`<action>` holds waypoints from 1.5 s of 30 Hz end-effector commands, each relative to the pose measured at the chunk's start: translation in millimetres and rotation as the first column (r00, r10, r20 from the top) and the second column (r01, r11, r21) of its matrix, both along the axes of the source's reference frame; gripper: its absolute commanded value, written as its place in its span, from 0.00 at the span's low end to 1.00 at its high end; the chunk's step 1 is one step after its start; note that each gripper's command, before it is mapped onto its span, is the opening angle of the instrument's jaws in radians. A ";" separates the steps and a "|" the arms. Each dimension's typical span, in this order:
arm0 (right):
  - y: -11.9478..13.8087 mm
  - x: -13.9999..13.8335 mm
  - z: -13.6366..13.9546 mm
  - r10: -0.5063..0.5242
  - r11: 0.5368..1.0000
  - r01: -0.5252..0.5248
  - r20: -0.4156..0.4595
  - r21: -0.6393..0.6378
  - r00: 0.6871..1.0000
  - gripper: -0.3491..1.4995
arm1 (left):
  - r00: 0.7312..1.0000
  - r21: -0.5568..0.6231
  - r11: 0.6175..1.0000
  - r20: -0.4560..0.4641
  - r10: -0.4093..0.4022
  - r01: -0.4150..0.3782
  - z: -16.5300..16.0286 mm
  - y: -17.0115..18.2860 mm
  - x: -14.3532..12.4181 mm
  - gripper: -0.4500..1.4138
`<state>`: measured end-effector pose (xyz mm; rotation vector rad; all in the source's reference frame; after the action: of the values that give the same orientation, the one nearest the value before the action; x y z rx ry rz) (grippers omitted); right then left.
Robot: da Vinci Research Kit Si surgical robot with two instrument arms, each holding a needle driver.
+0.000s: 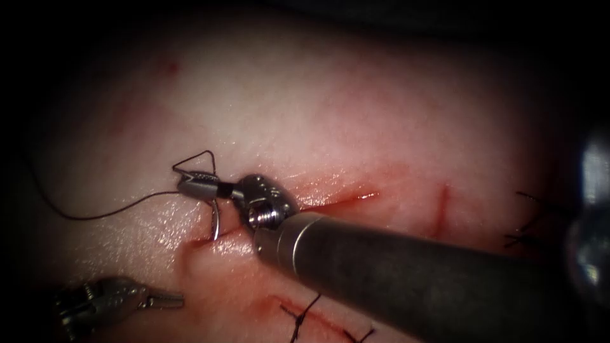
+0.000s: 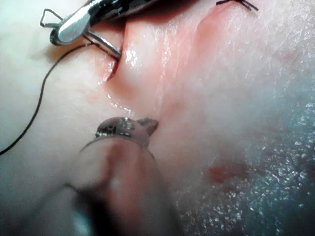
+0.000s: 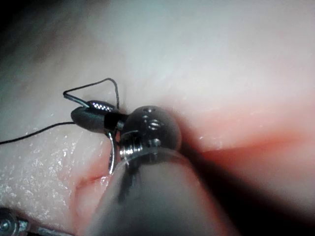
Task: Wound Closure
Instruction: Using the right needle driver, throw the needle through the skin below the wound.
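At the left end of the cut (image 1: 330, 200) in the tissue (image 1: 356, 108), we see the right tool (image 1: 190, 181) with its jaws closed on the needle (image 1: 216, 222) near its thread end. We see the needle curve down from the jaws, and its tip goes into the tissue at the cut. We follow the thread (image 1: 95, 216) from the jaws out to the left over the tissue. Near the lower left, our left tool (image 1: 166, 298) is closed and holds nothing. Dark stitches (image 1: 305, 314) lie on another cut.
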<state>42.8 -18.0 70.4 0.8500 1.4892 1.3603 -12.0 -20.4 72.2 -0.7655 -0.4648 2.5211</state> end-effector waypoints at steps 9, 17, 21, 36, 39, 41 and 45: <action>-4.0 3.8 1.8 -0.016 0.999 0.015 0.026 0.032 1.000 0.00 | 1.000 0.001 1.000 0.001 -0.002 0.002 0.7 0.1 -0.9 0.02; -5.5 4.1 -0.2 -0.007 0.997 0.006 0.019 0.082 1.000 0.00 | 1.000 0.002 1.000 0.002 0.000 0.000 0.8 0.2 -0.7 0.02; -6.8 4.0 -1.8 -0.016 0.996 0.014 0.022 0.091 1.000 0.00 | 1.000 0.003 1.000 0.002 0.000 0.000 1.0 0.5 -0.7 0.03; -9.3 4.4 -2.7 -0.029 0.992 0.027 0.012 0.125 1.000 0.00 | 1.000 0.005 1.000 0.001 -0.002 0.002 0.9 0.7 -0.9 0.02; -9.6 4.4 -3.1 -0.031 0.991 0.029 0.012 0.131 0.999 0.00 | 1.000 0.005 1.000 0.001 -0.002 0.002 1.0 0.8 -0.9 0.02; -10.1 4.6 -3.4 -0.029 0.990 0.028 0.006 0.140 1.000 0.00 | 1.000 0.005 1.000 0.001 -0.003 0.003 1.0 0.8 -1.0 0.02; -11.0 5.2 -3.7 -0.027 0.990 0.027 0.002 0.138 1.000 0.00 | 1.000 0.004 1.000 -0.001 -0.005 0.005 1.0 0.8 -1.2 0.02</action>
<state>46.9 -28.5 66.3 0.9471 1.3847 1.4606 -12.7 -19.7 72.5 -0.7621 -0.4687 2.5147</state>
